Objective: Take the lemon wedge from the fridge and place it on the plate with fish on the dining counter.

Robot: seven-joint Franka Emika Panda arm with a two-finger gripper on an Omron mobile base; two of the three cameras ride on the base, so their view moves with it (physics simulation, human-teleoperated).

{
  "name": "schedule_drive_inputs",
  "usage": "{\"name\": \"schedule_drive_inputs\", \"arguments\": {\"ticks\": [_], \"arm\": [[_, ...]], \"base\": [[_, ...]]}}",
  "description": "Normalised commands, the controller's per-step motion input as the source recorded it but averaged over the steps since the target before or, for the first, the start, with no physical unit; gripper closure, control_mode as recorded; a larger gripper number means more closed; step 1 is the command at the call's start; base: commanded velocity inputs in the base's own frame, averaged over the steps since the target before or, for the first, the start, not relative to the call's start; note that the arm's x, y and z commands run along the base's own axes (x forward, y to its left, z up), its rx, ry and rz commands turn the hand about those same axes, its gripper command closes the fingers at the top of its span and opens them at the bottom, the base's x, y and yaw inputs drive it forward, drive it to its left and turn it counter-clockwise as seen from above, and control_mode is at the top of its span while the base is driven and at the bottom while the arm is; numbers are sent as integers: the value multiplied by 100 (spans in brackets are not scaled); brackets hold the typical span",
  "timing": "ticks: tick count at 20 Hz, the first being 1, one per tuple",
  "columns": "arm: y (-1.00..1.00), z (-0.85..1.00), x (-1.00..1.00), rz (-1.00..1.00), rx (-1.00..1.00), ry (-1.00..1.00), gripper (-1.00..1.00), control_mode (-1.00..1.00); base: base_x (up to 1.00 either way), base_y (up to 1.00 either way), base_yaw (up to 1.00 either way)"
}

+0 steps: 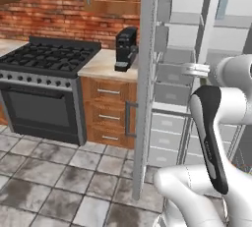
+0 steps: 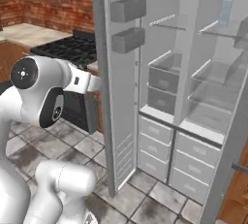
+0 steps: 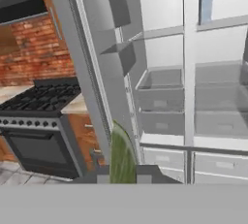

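Note:
The fridge stands with its doors open, showing pale grey shelves and drawers. In the hand view my gripper is shut on the lemon wedge, a greenish-yellow slice standing up between the two dark fingertips. The wedge is held in front of the fridge's left compartment, close to the open left door. In the right base view my arm reaches toward that door's outer edge, with the hand in view. The plate with fish and the dining counter are out of view.
The open left fridge door carries two grey bins and juts into the room. A pale bottle stands on an upper shelf. To the left are a black stove, a coffee machine and wooden drawers.

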Motion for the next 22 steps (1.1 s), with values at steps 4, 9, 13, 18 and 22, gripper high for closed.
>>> {"name": "schedule_drive_inputs", "arguments": {"ticks": [4,9,13,18,22], "arm": [[0,0,0,0,0,0,100,100],[0,0,0,0,0,0,100,100],[0,0,0,0,0,0,100,100],[0,0,0,0,0,0,100,100],[0,0,0,0,0,0,100,100]], "base": [[-23,8,92],[-20,7,93],[-18,5,94],[-1,0,98],[26,2,81]]}}
